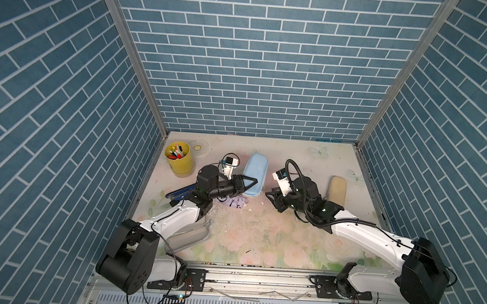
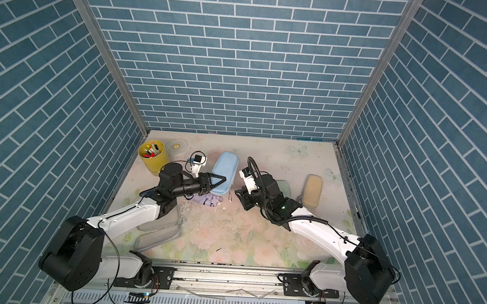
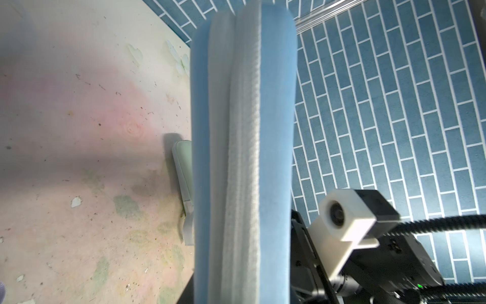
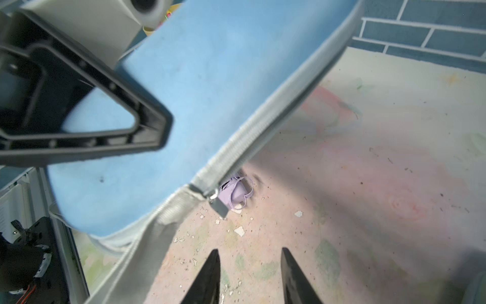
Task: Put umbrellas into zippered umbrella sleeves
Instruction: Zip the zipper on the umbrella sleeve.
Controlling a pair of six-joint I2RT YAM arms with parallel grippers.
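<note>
My left end effector (image 1: 252,182) is clamped on the blue sleeve (image 1: 255,170), with one skeletal triangular finger flat across its soft, matte, round-cornered shell. A ribbed pale grey zip tape (image 4: 263,123) rims the case and ends at a small metal pull (image 4: 220,208). My right end effector (image 4: 248,254) stands partly open and empty, its pointed black fingers near that corner. The crumpled lilac umbrella (image 4: 236,193) lies on the scuffed floral desk (image 1: 260,240), just beside the sleeve's near end.
</note>
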